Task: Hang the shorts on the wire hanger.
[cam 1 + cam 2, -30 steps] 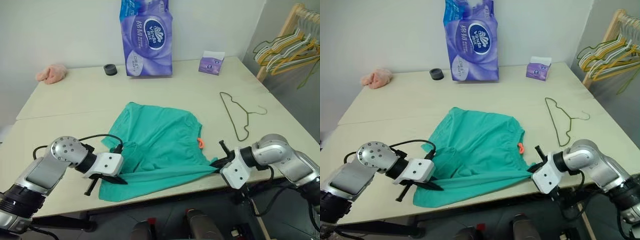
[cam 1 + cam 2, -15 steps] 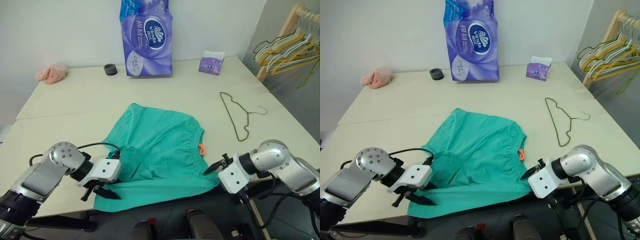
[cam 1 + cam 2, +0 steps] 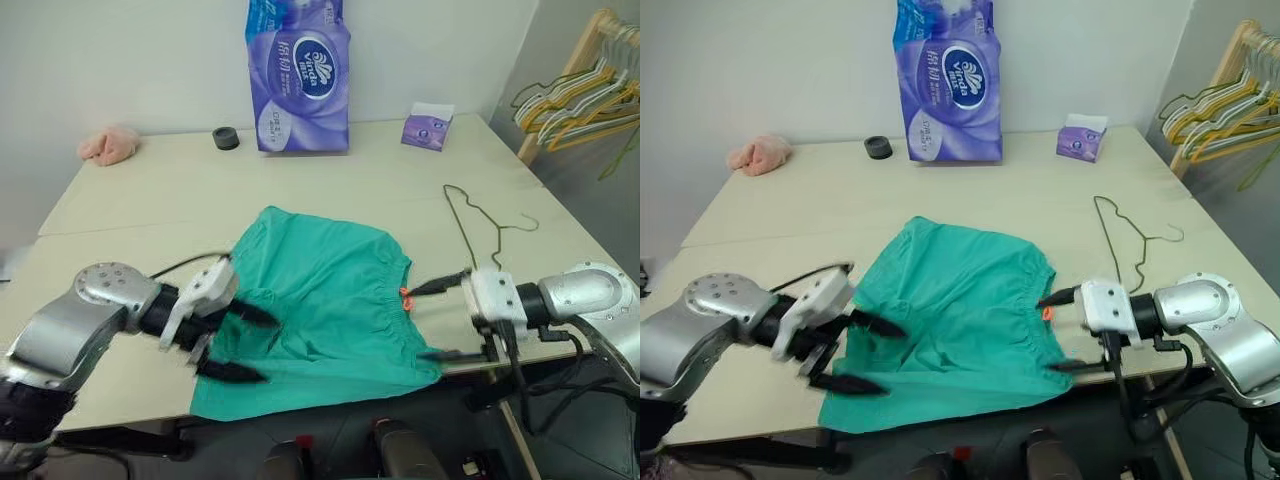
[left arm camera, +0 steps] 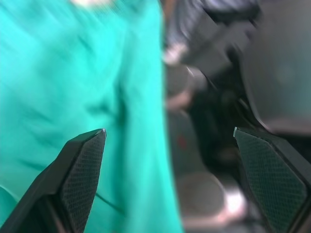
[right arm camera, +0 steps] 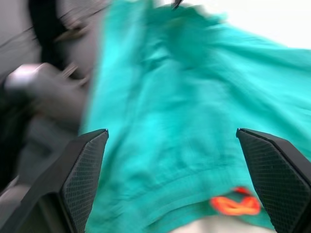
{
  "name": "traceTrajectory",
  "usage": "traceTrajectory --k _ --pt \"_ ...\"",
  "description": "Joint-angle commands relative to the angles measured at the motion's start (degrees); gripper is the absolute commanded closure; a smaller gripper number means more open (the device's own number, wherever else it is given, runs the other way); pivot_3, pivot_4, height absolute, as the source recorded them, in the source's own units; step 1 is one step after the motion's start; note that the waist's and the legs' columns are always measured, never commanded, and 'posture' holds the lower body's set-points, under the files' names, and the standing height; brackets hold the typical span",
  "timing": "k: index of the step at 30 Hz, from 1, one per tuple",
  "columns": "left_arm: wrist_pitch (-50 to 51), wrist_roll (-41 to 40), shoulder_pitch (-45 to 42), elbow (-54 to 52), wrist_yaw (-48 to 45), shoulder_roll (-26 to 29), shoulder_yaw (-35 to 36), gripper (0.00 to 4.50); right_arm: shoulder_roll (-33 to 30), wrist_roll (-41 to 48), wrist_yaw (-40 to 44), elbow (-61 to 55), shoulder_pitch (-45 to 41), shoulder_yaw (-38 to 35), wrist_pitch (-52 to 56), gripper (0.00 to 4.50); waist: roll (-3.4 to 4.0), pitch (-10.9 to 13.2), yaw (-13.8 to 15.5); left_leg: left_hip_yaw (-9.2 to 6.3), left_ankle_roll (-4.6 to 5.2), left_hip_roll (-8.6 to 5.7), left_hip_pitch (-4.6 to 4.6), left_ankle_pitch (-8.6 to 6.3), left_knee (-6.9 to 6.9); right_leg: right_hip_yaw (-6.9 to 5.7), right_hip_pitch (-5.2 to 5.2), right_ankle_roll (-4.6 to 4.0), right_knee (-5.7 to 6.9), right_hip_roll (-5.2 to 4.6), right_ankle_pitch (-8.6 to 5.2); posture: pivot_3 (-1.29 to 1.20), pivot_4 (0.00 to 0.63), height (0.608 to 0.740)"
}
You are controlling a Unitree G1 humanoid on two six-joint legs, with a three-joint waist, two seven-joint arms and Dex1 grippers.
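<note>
Pale counter (image 3: 150,215) against a plain white wall, pretty uncluttered. Nearest the robot, the teal shorts (image 3: 325,300) lie spread flat, bottom hem drooping a bit over the front edge, orange tag at the waistband side. Left claw (image 3: 236,343) hangs over the left edge of the fabric, right claw (image 3: 440,320) at the tagged side, both spread wide and pinching nothing. Looks like they're laid out flat to make threading easier. Just past the right claw sits the wire hanger (image 3: 475,228), untouched, close enough to grab next. Farther back: purple tissue pack (image 3: 298,72), small purple box (image 3: 426,126), black cap (image 3: 226,138), pink cloth (image 3: 108,145), hanger rack (image 3: 580,85).
</note>
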Motion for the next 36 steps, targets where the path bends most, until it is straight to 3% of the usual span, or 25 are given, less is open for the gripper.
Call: traceTrajectory --k 1,5,10,23,26,31,36 --pt "-8.3 8.2 -3.3 4.3 8.0 -3.6 -0.8 0.04 4.0 -0.4 -13.6 5.2 -0.9 -8.0 7.2 0.00 -0.01 0.0 0.3 0.02 0.00 -0.01 -0.01 0.00 0.01 0.01 -0.01 -0.15 0.00 0.00 0.09 -0.18 0.107 0.740" --pt "-8.0 8.0 -7.4 6.8 12.0 -10.2 -1.3 0.04 8.0 -7.7 -30.3 11.3 -2.0 -12.1 14.6 0.00 0.00 0.0 0.6 0.13 -0.01 -0.06 -0.01 0.00 -0.06 0.16 -0.06 -0.23 0.00 -0.07 0.14 -0.21 0.112 0.740" --pt "-8.1 7.5 -11.4 9.1 10.3 -13.5 -2.7 0.04 10.9 -11.9 -38.7 21.7 -5.3 -13.1 17.3 0.00 0.03 0.0 0.3 0.12 -0.01 -0.06 -0.08 0.00 -0.06 0.20 -0.12 -0.23 0.02 -0.05 0.14 -0.23 0.115 0.740" --pt "-13.1 10.5 -18.5 16.1 4.4 -15.5 -6.4 0.04 13.3 -16.8 -34.7 55.3 -20.7 -7.0 14.2 0.00 0.05 0.0 -3.5 0.16 0.00 -0.06 -0.06 -0.01 -0.21 0.17 -0.12 -0.22 0.00 0.01 0.13 -0.23 0.117 0.740" --pt "-13.9 11.2 -18.5 16.2 3.8 -15.7 -6.8 0.00 13.0 -17.8 -31.0 60.9 -23.4 -4.7 15.2 0.59 0.05 0.0 -4.1 0.09 0.00 -0.06 -0.07 -0.01 -0.21 0.18 -0.10 -0.22 -0.01 0.01 0.13 -0.23 0.115 0.740" --pt "-15.2 12.3 -18.7 16.7 3.6 -16.2 -6.9 0.00 13.8 -18.6 -27.9 67.4 -26.0 -3.2 18.7 2.29 -0.01 0.0 -4.2 -0.01 0.00 -0.05 -0.05 -0.01 -0.20 0.16 -0.05 -0.22 -0.02 0.01 0.13 -0.23 0.109 0.740" --pt "-15.0 12.7 -18.1 16.8 4.3 -16.0 -6.0 0.00 16.0 -18.7 -32.5 68.4 -26.6 -5.7 18.4 4.02 -0.26 -0.2 -4.2 -0.08 0.00 -0.03 -0.05 -0.01 -0.20 0.12 -0.03 -0.22 -0.03 0.00 0.13 -0.22 0.106 0.740"
